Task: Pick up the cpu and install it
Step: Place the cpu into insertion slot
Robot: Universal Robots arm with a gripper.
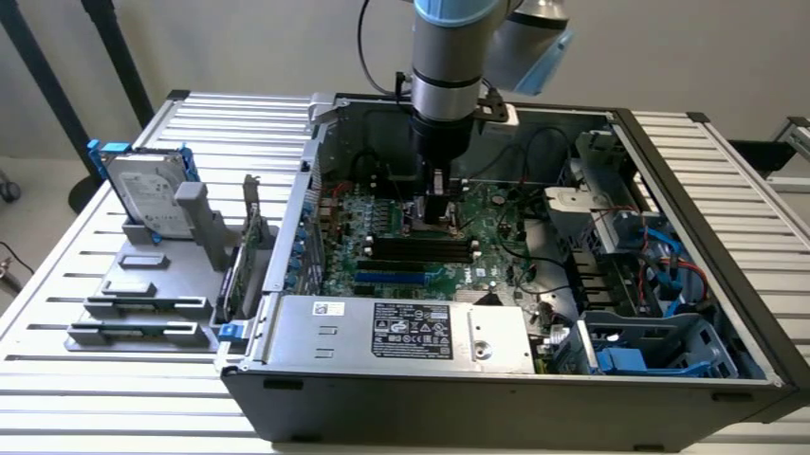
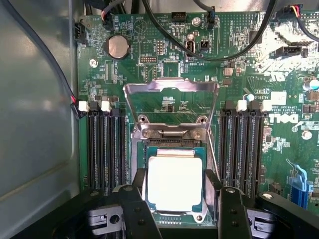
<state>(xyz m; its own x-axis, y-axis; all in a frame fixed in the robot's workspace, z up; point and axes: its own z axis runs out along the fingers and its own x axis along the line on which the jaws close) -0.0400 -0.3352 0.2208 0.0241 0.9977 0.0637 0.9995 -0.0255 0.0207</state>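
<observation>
The cpu [image 2: 174, 181], a small square chip with a pale shiny metal top and a green rim, is held just above the motherboard socket [image 2: 172, 144]. The socket's metal load plate [image 2: 171, 88] is swung up and open behind it. My gripper [image 2: 183, 193] hangs right over the chip, its two black fingers [image 2: 135, 204] on either side of it. The fingers are closed on the chip's two sides, so the gripper holds it. In the exterior view the gripper [image 1: 437, 207] is low inside the computer case [image 1: 506, 379], over the green motherboard [image 1: 494, 270].
Black memory slots [image 2: 104, 144] flank the socket on both sides. Black cables [image 2: 234, 50] arc over the board. A power supply [image 1: 405, 327] fills the case front. On the exterior view's left, a grey fixture [image 1: 139, 284] carries a silver hard drive with a blue bracket [image 1: 146, 190].
</observation>
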